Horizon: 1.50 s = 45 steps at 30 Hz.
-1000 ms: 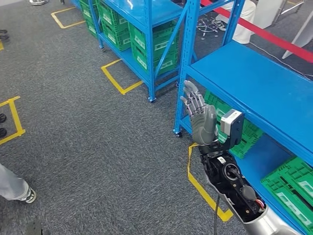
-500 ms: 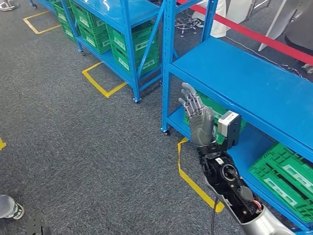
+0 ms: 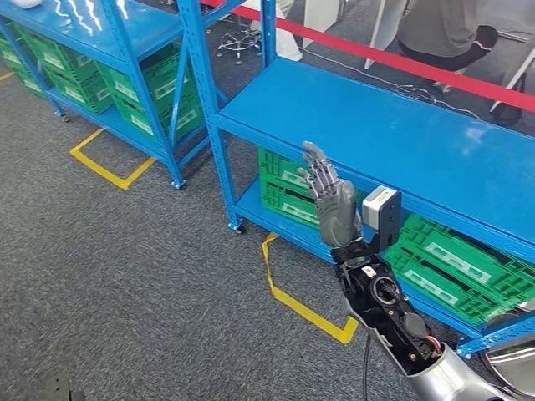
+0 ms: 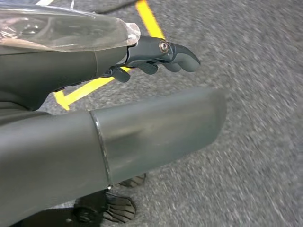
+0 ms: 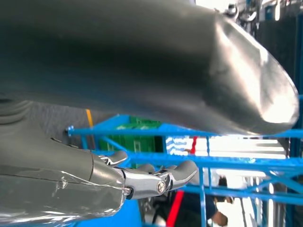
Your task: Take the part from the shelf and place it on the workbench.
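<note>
Since the earlier frames my view has swung right, but the blue shelf (image 3: 404, 125) still sits at a slant, ahead and to the right. My right robot hand (image 3: 333, 205) is raised before it, fingers spread, holding nothing; my left robot hand (image 4: 157, 54) hangs empty over the carpet. I cannot pick out the part among the green crates (image 3: 441, 259), so the task has barely begun.

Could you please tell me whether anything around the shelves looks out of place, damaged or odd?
One thing stands out. The green crates lie flat on the lower level of the blue shelf, the yellow floor marking looks loose and crooked on its left side, and the right hand is raised open and empty in front of the shelf.
</note>
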Motion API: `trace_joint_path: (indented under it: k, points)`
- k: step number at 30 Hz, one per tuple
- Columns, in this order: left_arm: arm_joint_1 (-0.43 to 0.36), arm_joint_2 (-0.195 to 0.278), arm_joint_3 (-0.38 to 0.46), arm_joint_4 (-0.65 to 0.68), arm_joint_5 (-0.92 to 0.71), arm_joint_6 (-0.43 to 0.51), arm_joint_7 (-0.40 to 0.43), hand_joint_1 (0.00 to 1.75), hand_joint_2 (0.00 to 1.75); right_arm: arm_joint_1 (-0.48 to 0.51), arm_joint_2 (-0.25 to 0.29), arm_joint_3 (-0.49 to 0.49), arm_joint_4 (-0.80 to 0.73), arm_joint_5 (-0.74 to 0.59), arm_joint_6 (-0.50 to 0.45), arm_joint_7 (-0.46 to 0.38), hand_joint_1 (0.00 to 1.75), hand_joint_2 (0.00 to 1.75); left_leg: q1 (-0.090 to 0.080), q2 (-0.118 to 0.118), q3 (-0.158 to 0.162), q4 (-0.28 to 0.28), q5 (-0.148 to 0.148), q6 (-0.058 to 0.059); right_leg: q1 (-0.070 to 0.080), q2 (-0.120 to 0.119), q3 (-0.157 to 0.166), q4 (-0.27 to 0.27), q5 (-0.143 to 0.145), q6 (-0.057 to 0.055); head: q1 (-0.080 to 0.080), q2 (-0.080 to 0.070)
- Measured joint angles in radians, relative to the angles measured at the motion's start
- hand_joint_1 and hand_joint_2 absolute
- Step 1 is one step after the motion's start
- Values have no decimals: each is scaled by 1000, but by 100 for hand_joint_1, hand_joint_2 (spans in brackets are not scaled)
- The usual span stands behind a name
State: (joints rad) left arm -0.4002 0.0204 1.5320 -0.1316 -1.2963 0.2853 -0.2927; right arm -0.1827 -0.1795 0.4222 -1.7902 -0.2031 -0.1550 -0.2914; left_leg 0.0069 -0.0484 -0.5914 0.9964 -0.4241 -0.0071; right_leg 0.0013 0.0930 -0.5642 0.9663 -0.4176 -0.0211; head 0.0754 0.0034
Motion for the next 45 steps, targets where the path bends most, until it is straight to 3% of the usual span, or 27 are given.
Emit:
trace_joint_path:
  k: [2,4,6,8,9,10,11,12,14,16,17,19,21,23,24,25,26,28,30,32,34,36,38,40,41,42,45]
  points:
    - [-3,1,0,0,-1,0,0,0,0,0,1,-1,1,2,4,2,0,0,-2,-8,20,-43,6,2,-1,19,-5,0,1,9,-1,0]
    - [-5,-1,0,0,-1,0,0,0,0,1,1,-3,2,3,6,3,0,0,-1,13,24,-50,9,7,-4,28,-12,2,-1,20,-1,0]
    - [-8,-4,0,0,-2,-1,0,0,0,-1,1,-5,3,3,7,2,0,0,2,34,31,-61,13,16,-1,-11,-39,53,-35,29,6,0]
    - [-7,-5,0,0,-2,-1,0,0,0,-3,2,-5,5,4,9,2,0,0,1,54,34,-65,12,22,-2,-64,-97,182,-102,37,14,0]
    - [-5,-4,0,0,-2,-1,0,0,0,-2,2,-5,7,4,10,2,0,0,0,65,34,-64,11,23,-6,-76,-128,250,-129,41,16,0]
    - [-4,-4,0,0,-2,-1,0,0,0,-1,2,-5,10,4,10,3,0,0,0,76,35,-64,10,22,-10,-82,-147,291,-139,44,17,0]
    - [-3,-5,0,0,-2,-1,0,0,0,0,2,-5,12,4,11,3,0,0,0,86,36,-64,8,21,-13,-86,-148,294,-129,48,18,0]
    - [-2,-5,0,0,-2,-1,1,0,0,1,2,-6,14,4,12,3,0,0,1,97,38,-63,6,19,-17,-92,-126,253,-101,51,20,0]
    - [-3,-6,0,0,-2,-1,1,0,0,0,2,-6,17,4,15,2,0,0,1,115,44,-62,0,10,-17,-126,-48,103,-37,54,22,0]
    - [-3,-5,0,0,-3,-1,1,0,0,-3,2,-6,18,4,17,2,0,0,-3,132,49,-58,-6,0,-11,-152,5,8,-14,45,21,0]
    - [-3,-4,0,0,-4,-1,1,0,0,-3,2,-6,18,4,18,1,0,0,-6,141,50,-57,-7,-5,-6,-152,9,-1,-18,38,19,0]
    - [-5,-6,0,0,-5,-1,2,0,0,-3,2,-6,18,4,18,1,0,0,-4,158,52,-55,-11,-14,-6,-129,9,-4,-14,22,14,0]
    - [-8,-7,0,0,-6,-1,2,0,0,-5,2,-9,19,4,18,0,0,0,1,130,36,-11,-44,-23,-9,-108,10,-8,-9,9,11,0]
    - [-7,-6,0,0,-6,-1,2,0,0,-7,2,-10,19,4,19,0,0,0,4,76,-24,121,-110,-28,-10,-88,10,-9,-5,1,4,0]
    - [-5,-6,0,0,-5,-1,2,0,0,-6,3,-10,20,4,19,1,0,0,4,62,-62,195,-139,-29,-9,-76,9,-9,-4,-2,3,0]
    - [-2,-5,0,0,-5,-1,2,0,0,-5,3,-10,22,5,19,1,0,0,4,56,-90,247,-151,-28,-9,-63,8,-9,-4,-2,2,0]
    - [-1,-5,0,0,-5,-1,2,0,0,-4,3,-10,24,5,19,1,0,0,3,53,-102,261,-144,-26,-8,-50,8,-9,-3,-3,2,0]
    - [-1,-6,0,0,-5,-1,2,0,0,-4,4,-11,25,5,19,1,0,0,3,44,-67,169,-79,-18,-7,-24,9,-9,-3,-2,2,0]
    - [-3,-4,0,0,-6,-1,2,0,0,-5,4,-11,26,5,19,1,0,0,3,7,0,20,-15,-8,-7,0,7,-7,-2,1,1,0]
    - [-6,-2,0,0,-7,0,3,0,0,-5,4,-12,26,5,19,1,0,0,1,-14,31,-48,1,-4,-8,21,1,-7,0,11,0,0]
    - [-8,-4,0,0,-8,1,3,0,0,-3,4,-13,26,5,19,1,0,0,1,6,35,-55,2,2,-12,38,-5,-8,2,24,0,0]
    - [-11,-7,0,0,-9,2,4,0,0,-3,4,-17,26,5,20,1,0,0,5,27,40,-64,6,11,-8,2,-23,21,-19,34,5,0]
    - [-11,-8,0,0,-10,2,4,0,0,-5,5,-19,26,5,21,1,0,0,5,48,43,-68,7,17,-7,-59,-73,130,-79,40,13,0]
    - [-7,-8,0,0,-10,2,5,0,0,-4,6,-20,27,5,21,2,0,0,3,71,43,-68,5,19,-11,-81,-133,263,-130,46,17,0]
    - [-5,-8,0,0,-10,2,6,0,0,-3,6,-20,28,5,22,2,0,0,3,83,44,-68,4,19,-13,-85,-145,290,-132,49,18,0]
    - [-4,-8,0,0,-10,2,7,0,0,-2,6,-20,29,6,22,3,0,0,3,94,46,-67,2,18,-15,-88,-137,274,-114,50,19,0]
    - [-5,-10,0,0,-12,2,8,0,0,-3,6,-21,30,6,22,3,0,0,1,124,56,-65,-7,8,-13,-135,-30,67,-28,47,22,0]
